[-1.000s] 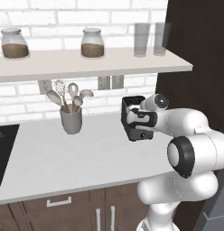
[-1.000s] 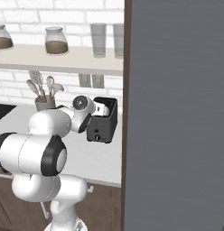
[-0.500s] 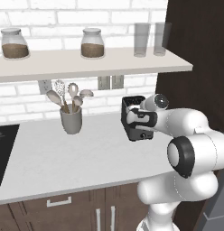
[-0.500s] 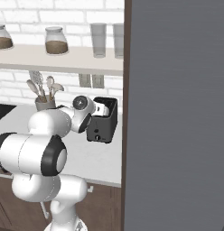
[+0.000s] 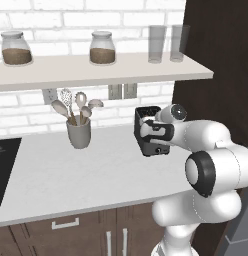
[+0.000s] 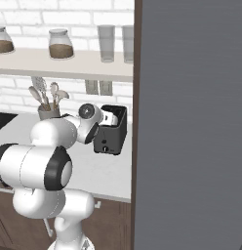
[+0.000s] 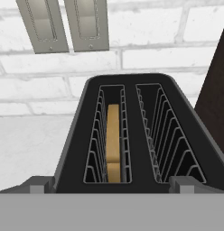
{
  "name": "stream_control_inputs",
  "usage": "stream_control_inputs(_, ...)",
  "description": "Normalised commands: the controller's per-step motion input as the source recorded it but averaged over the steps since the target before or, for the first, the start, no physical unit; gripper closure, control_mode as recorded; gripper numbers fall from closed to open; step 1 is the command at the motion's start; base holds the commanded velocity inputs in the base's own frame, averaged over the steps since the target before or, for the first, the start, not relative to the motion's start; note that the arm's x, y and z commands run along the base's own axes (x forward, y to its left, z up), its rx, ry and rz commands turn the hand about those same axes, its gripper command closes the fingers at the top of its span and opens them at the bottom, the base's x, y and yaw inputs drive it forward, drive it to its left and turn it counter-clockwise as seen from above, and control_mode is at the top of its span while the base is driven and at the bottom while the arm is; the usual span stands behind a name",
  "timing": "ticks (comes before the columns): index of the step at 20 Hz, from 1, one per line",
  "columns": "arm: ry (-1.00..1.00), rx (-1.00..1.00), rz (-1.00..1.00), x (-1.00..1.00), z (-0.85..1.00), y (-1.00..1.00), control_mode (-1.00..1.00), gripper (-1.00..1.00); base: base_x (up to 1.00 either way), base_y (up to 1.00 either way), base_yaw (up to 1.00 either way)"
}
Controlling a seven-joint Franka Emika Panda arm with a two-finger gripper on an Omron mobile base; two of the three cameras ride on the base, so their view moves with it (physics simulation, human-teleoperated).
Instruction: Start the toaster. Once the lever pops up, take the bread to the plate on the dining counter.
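The dark-grey toaster (image 5: 155, 147) stands on the white worktop by the brick wall, close to a tall dark cabinet. In the right base view the toaster (image 6: 112, 134) has my hand against its near upper side. The hand view looks down into the toaster (image 7: 132, 135): the bread (image 7: 113, 143), a tan slice, sits low in the left slot and the right slot is bare. My gripper (image 7: 112, 186) hovers just above the near edge of the top, open, with nothing between its fingers. The plate and the dining counter are out of view.
A grey utensil cup (image 5: 78, 134) stands left of the toaster. Above runs a shelf (image 5: 106, 67) with jars and glasses. A dark cabinet wall (image 5: 221, 60) closes the right side. A black cooktop (image 5: 2, 167) lies far left. Wall outlets (image 7: 64, 25) sit behind the toaster.
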Motion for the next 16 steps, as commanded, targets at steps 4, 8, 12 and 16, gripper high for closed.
stream_control_inputs(4,0.00,0.00,0.00,0.00,0.00,0.00,-1.00,-1.00,0.00,0.00,0.00)
stream_control_inputs(8,0.00,0.00,0.00,0.00,0.00,0.00,-1.00,-1.00,0.00,0.00,0.00)
stream_control_inputs(12,0.00,0.00,0.00,0.00,0.00,0.00,-1.00,-1.00,0.00,0.00,0.00)
stream_control_inputs(16,0.00,0.00,0.00,0.00,0.00,0.00,-1.00,-1.00,0.00,0.00,0.00)
